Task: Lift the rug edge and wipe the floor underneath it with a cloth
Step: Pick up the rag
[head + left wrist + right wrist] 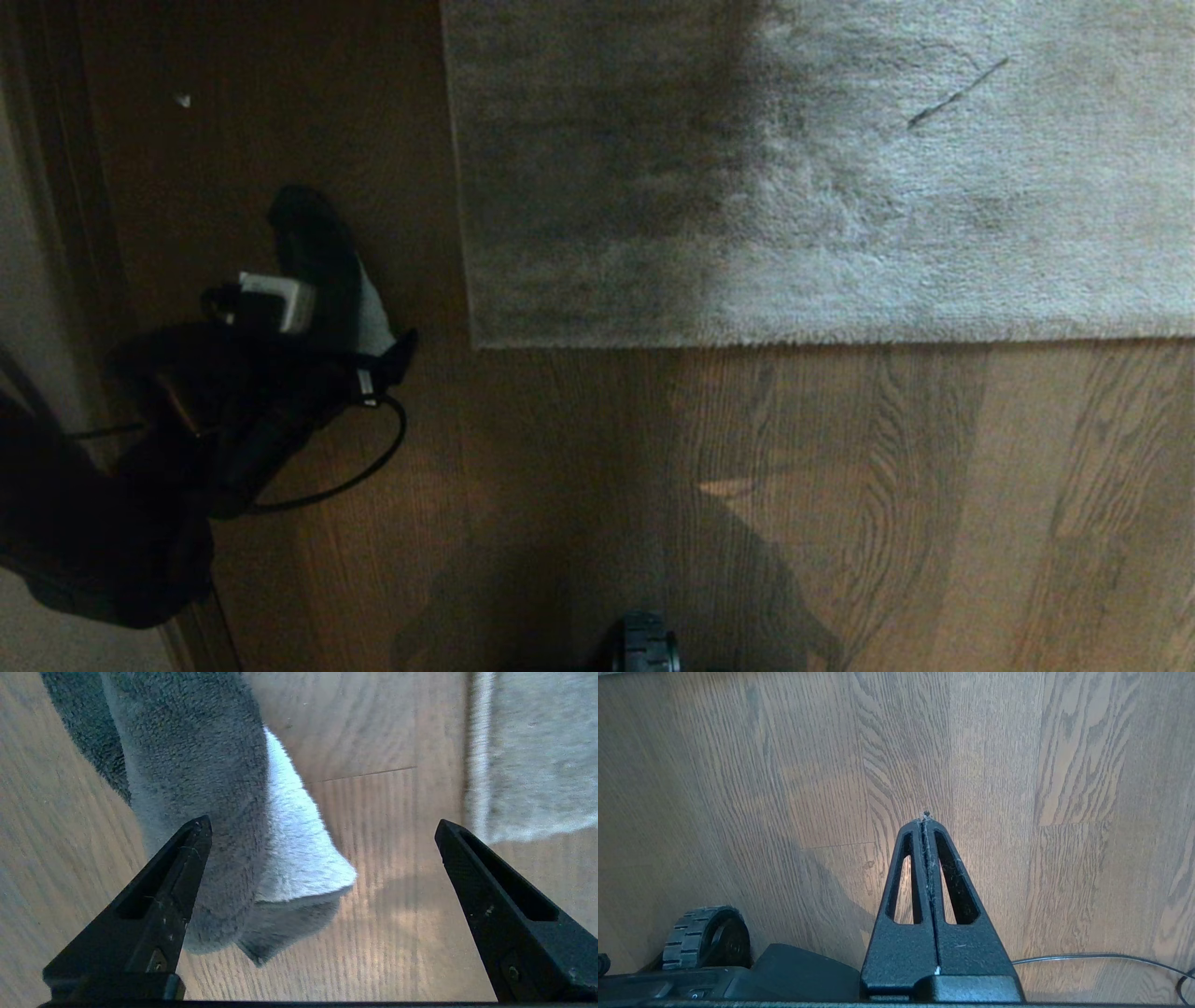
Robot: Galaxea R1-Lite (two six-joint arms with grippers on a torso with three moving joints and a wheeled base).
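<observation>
The cloth (210, 788), a folded dark green-grey fuzzy piece with a light-grey other side, lies bunched on the floor (840, 485) left of the rug; in the head view the cloth (372, 313) pokes out from under my left arm (233, 392). My left gripper (322, 828) hangs just over it, open wide, with the cloth near one finger (187, 868) and not pinched. The rug edge (794, 341) lies flat, its corner (478, 343) right of the cloth; the rug edge (476, 788) also runs beyond the other finger. My right gripper (927, 816) is shut on nothing above bare planks.
A wall and dark baseboard (37, 280) run along the left, close behind my left arm. A black cable (373, 457) loops from that arm. My base's wheel (705, 938) and a thin cable (1111, 955) sit near the right gripper.
</observation>
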